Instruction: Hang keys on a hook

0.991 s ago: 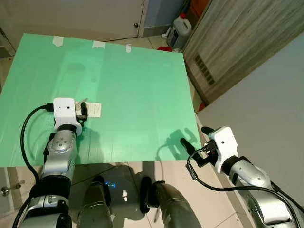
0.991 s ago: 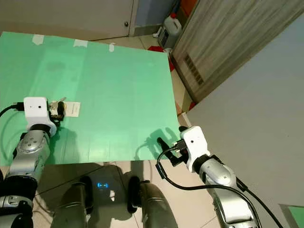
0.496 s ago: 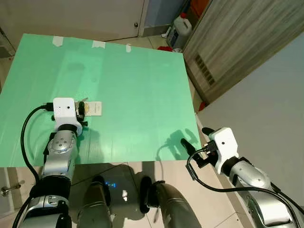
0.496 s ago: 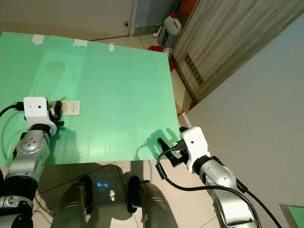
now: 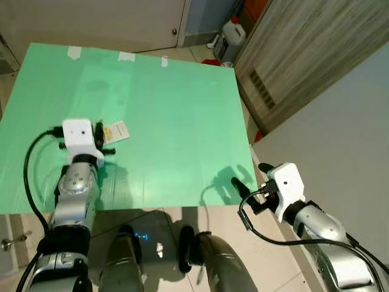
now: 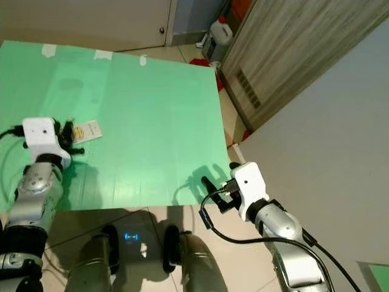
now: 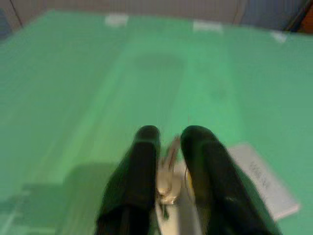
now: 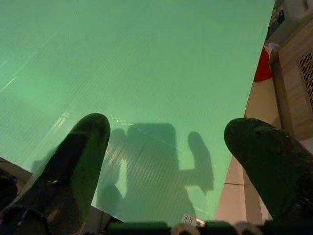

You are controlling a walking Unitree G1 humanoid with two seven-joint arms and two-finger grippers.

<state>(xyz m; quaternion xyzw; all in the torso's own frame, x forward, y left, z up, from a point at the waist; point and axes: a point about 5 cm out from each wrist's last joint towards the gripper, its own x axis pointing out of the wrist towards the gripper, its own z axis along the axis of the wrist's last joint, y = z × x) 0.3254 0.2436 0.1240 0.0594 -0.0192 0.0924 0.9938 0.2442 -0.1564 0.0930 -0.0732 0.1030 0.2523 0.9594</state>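
The keys (image 7: pixel 167 182) sit pinched between the two black fingers (image 7: pixel 138 176) of the left claw (image 5: pixel 99 135), metal showing in the narrow gap between them in the left wrist view, and a pale rectangular tag (image 5: pixel 117 131) trails from the bunch toward three o'clock, lying on or just over the green surface (contact is hard to judge). All of this is over the green desk (image 5: pixel 176 109), on its left part, roughly at nine o'clock from the desk's middle and nearer its front edge. The left arm rises from the seven o'clock corner of the head view, its white wrist camera block (image 5: pixel 78 133) just behind the claw. Across at about four o'clock, the right claw (image 5: pixel 248 174) hangs just past the desk's near right corner, its fingers spread wide with nothing between them, their shadow falling on the green sheet. Strips of pale tape (image 5: pixel 126 56) mark the desk's far edge at twelve o'clock. Beyond that edge, at one o'clock, a white plastic jug (image 5: pixel 231 37) stands on the tiled floor (image 5: pixel 292 255) beside a wood-grain cabinet (image 5: pixel 304 55) with a vent grille low on its side.
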